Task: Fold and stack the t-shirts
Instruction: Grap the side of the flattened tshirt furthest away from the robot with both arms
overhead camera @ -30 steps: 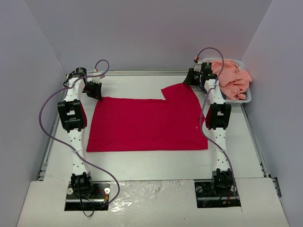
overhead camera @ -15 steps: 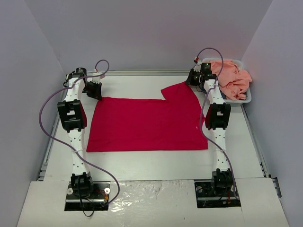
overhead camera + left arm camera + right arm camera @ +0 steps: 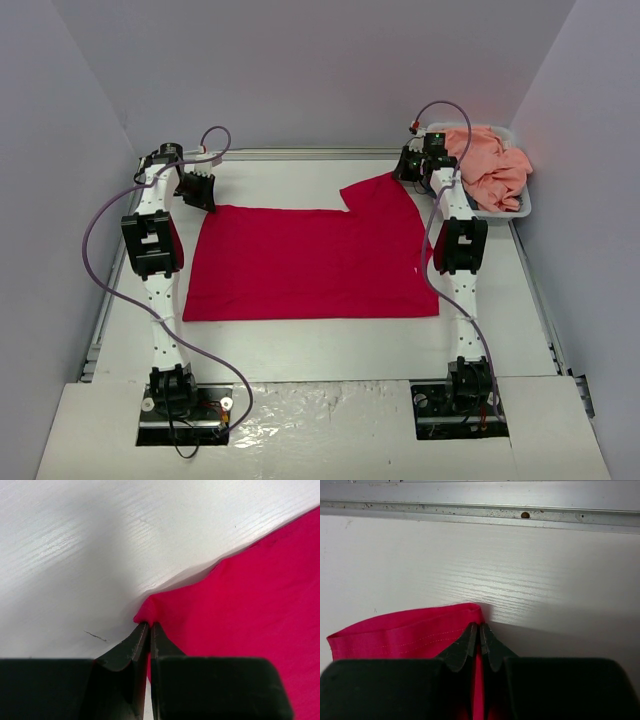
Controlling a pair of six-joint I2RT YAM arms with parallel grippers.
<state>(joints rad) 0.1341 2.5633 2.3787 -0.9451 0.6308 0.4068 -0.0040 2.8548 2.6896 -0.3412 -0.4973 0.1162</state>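
A crimson-red t-shirt lies flat in the middle of the white table, one sleeve sticking out at the far right. My left gripper is at its far left corner, shut on a pinch of the red cloth. My right gripper is at the tip of the sleeve, shut on its hemmed edge. Peach-pink t-shirts are piled in the basket at the far right.
A white plastic basket stands at the far right corner, close behind the right arm. A metal rail runs along the table's far edge just past the sleeve. Grey walls close in on three sides.
The right gripper's jaws have closed on the sleeve's tip. The left gripper and the shirt have not moved.
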